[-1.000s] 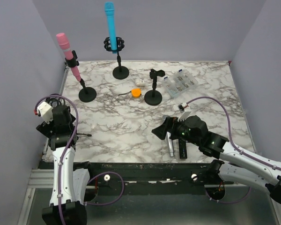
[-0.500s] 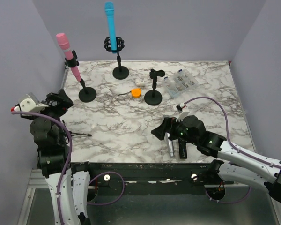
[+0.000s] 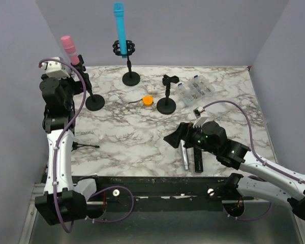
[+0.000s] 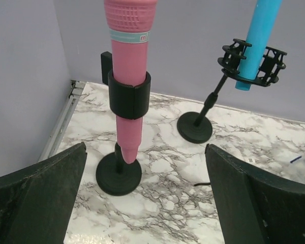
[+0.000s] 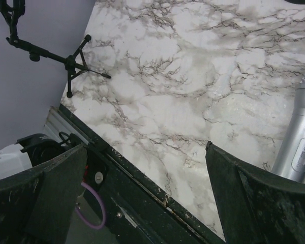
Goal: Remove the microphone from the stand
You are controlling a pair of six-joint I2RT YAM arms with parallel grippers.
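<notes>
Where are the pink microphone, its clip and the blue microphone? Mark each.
pink microphone [image 4: 130,15]: left wrist view, grille head.
clip [image 4: 129,95]: left wrist view, collar front.
blue microphone [image 4: 261,35]: left wrist view, middle of body.

Smooth, faintly glossy on white-and-grey marble-patterned counter [image 3: 142,137]. Matt plastic on tall pink microphone [image 4: 129,127], ribbed at head. Matt black plastic on cylindrical black clip [image 4: 129,94]. Satin metallic sheen on silver handheld microphone [image 5: 301,147]. Grainy matt black on left pincer fingers [image 4: 35,198].
</notes>
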